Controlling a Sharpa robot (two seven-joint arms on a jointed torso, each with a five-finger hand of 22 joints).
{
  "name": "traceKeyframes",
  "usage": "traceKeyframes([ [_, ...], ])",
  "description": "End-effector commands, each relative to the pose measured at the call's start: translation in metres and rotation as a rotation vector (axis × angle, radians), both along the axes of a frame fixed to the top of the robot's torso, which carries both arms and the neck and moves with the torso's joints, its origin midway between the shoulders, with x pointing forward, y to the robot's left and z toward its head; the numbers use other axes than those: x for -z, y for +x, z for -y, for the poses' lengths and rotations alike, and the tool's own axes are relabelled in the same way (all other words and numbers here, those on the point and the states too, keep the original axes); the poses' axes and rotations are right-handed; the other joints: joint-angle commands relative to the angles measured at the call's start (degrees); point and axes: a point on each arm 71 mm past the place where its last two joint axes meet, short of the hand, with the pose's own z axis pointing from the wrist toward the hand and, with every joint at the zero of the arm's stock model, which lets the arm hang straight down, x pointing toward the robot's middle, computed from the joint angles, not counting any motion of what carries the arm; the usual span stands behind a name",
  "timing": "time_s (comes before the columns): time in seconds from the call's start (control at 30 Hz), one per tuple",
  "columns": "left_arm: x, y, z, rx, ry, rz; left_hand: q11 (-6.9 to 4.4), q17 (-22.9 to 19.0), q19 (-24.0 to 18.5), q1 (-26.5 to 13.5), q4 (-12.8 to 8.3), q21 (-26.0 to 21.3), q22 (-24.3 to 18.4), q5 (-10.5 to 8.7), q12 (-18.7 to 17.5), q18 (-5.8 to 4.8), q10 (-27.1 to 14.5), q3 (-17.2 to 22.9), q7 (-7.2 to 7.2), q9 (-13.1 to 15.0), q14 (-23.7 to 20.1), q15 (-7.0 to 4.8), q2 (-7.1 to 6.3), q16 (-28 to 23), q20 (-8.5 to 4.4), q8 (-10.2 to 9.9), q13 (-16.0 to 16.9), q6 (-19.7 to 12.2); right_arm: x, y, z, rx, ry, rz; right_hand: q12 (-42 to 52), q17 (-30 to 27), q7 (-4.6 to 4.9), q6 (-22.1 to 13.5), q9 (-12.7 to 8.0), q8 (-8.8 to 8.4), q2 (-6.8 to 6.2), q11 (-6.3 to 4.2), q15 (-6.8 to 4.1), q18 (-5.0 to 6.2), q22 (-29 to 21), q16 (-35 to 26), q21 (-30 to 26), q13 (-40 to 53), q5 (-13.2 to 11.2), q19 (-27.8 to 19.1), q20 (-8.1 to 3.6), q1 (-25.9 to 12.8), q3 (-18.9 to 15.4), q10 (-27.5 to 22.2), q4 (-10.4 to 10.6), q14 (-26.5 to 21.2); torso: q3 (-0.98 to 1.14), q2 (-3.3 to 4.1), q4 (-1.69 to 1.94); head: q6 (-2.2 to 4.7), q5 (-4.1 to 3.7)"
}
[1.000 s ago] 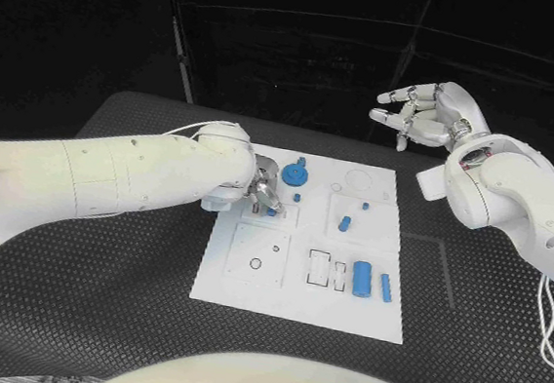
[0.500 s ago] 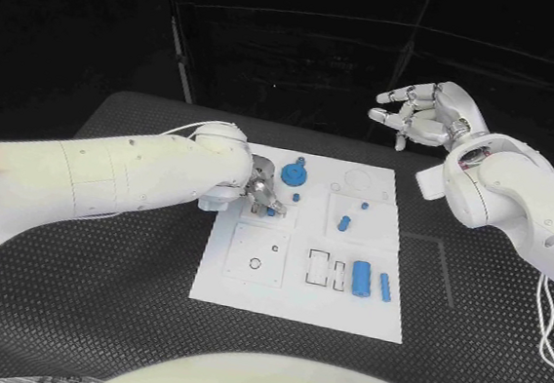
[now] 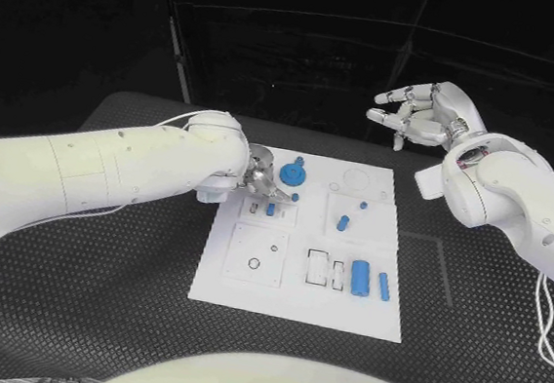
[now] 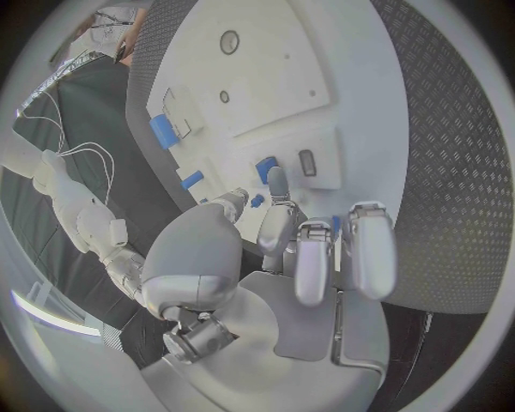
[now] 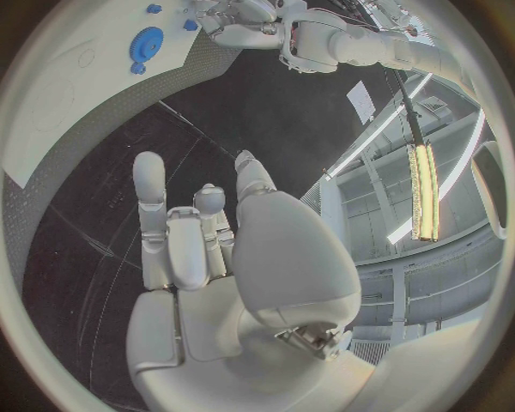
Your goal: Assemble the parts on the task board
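The white task board (image 3: 250, 291) lies mid-table. My left hand (image 3: 259, 178) (image 4: 287, 245) hovers over its upper left corner, fingers loosely apart with nothing seen in them. Just in front of its fingertips a small blue part (image 3: 271, 209) (image 4: 265, 168) sits in one of two narrow slots; the slot beside it (image 4: 308, 161) holds nothing. A blue disc part (image 3: 295, 173) (image 5: 146, 41) lies beside the hand. My right hand (image 3: 425, 111) (image 5: 209, 240) hangs high beyond the board's far right corner, fingers spread, holding nothing.
Other blue parts lie on the board: a short peg (image 3: 343, 224), a thick cylinder (image 3: 362, 276) with a thin rod (image 3: 384, 286) beside it, and two tiny studs (image 3: 298, 197) (image 3: 364, 205). Black textured matting (image 3: 86, 319) surrounds the board.
My left hand has drawn back from the slot area toward the board's far left corner, uncovering the small blue part in its slot. The right hand has stayed put.
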Motion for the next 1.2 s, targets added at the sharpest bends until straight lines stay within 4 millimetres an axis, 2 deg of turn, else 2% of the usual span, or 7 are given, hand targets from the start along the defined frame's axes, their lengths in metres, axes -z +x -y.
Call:
traceKeyframes([
  [0.03,-0.009,0.003,0.0,-0.012,-0.026,0.021,0.12,15.1,-0.1,-0.1,0.0,-0.4,2.6,-0.32,-0.5,-0.78,-0.4,-0.9,0.14,0.1,6.0,-0.42,0.69,0.2,-0.09,-0.2,-0.3,0.0,-0.001,0.0,-0.001,-0.011,0.0,0.002,-0.3,-0.1,-0.17,-0.4,-0.1,0.25,-0.11,0.03,-0.32,0.88,0.0,-0.2,-0.2,-0.1,-0.4,-0.4,0.19,-0.6,-0.4,-0.5,0.0,0.9,0.02,-0.02,-0.02,0.0,-0.01],
  [0.17,-0.021,0.007,-0.006,-0.022,-0.04,0.033,0.6,15.1,-1.0,0.9,-0.2,-1.6,1.3,-0.25,-2.9,-0.45,-2.1,-2.8,0.77,-0.2,6.0,-0.17,0.95,0.2,0.07,-1.2,-2.9,-1.8,-0.001,0.001,0.0,-0.01,-0.001,0.001,-0.3,-0.1,-0.16,-0.4,-0.1,0.26,-0.12,0.04,-0.32,0.88,0.0,-0.2,-0.2,-0.1,-0.4,-0.4,0.19,-0.7,-0.5,-0.5,0.0,0.9,0.11,-0.05,0.01,0.0,-0.06],
  [0.33,-0.04,0.021,-0.021,-0.037,-0.019,0.036,2.77,15.1,-3.3,5.6,-0.8,-4.6,-2.0,-0.12,-9.9,0.24,-7.3,-5.2,3.35,-2.6,6.0,1.52,0.36,0.2,1.32,-5.9,-10.4,-7.1,0.0,0.001,0.0,-0.009,-0.002,-0.002,-0.3,-0.1,-0.16,-0.4,-0.1,0.26,-0.12,0.04,-0.32,0.88,0.0,-0.2,-0.2,-0.1,-0.4,-0.4,0.19,-0.7,-0.5,-0.5,0.0,0.9,0.06,-0.01,0.06,0.0,-0.17],
  [0.43,-0.048,0.034,-0.032,-0.065,-0.003,0.041,3.56,15.1,-3.7,7.4,-0.4,-5.1,-2.4,-0.15,-10.4,0.38,-8.1,-6.9,4.09,-4.2,6.0,2.18,0.37,0.2,2.15,-7.7,-11.2,-7.3,0.0,0.001,0.0,-0.01,-0.003,-0.004,-0.3,-0.1,-0.16,-0.4,-0.1,0.26,-0.12,0.04,-0.32,0.88,0.0,-0.2,-0.2,-0.1,-0.4,-0.4,0.19,-0.7,-0.5,-0.5,0.0,0.9,0.11,-0.03,-0.02,0.0,-0.07],
  [0.7,-0.048,0.056,-0.041,-0.113,0.03,0.023,3.72,15.1,-3.7,8.6,-0.1,-5.3,-2.4,-0.26,-10.8,0.48,-8.6,-8.7,4.3,-5.4,6.0,2.45,0.64,0.2,2.55,-8.7,-11.8,-6.7,0.001,0.001,-0.002,-0.016,-0.002,-0.007,-0.2,-0.1,-0.16,-0.4,-0.1,0.28,-0.1,0.04,-0.31,0.87,0.0,-0.2,-0.2,0.0,-0.4,-0.4,0.2,-0.7,-0.6,-0.4,0.0,0.9,-0.03,0.15,-0.12,0.0,-0.04],
  [1.0,-0.039,0.064,-0.04,-0.115,0.081,-0.023,3.77,15.1,-3.7,8.8,-0.1,-5.4,-2.5,-0.21,-11.0,0.55,-8.8,-9.3,4.35,-5.8,6.0,2.49,1.43,0.2,2.67,-9.1,-12.1,-6.5,0.001,0.001,-0.004,-0.021,-0.001,-0.009,-0.2,0.0,-0.16,-0.4,-0.1,0.29,-0.06,0.04,-0.31,0.87,0.0,-0.2,-0.2,0.1,-0.4,-0.3,0.2,-0.7,-0.6,-0.4,0.0,1.0,-0.01,0.17,-0.05,0.0,-0.04],
  [1.2,-0.032,0.067,-0.041,-0.125,0.108,-0.036,3.78,15.1,-3.8,9.2,-0.1,-5.6,-2.6,-0.08,-11.0,0.6,-9.0,-9.6,4.34,-6.1,6.0,2.52,2.0,0.2,2.72,-9.2,-12.3,-6.2,0.001,0.001,-0.006,-0.025,0.0,-0.009,-0.1,0.1,-0.16,-0.4,-0.1,0.3,-0.05,0.04,-0.31,0.86,0.0,-0.2,-0.2,0.1,-0.4,-0.3,0.2,-0.7,-0.6,-0.4,0.0,1.0,-0.11,0.19,-0.01,0.0,0.04],
])
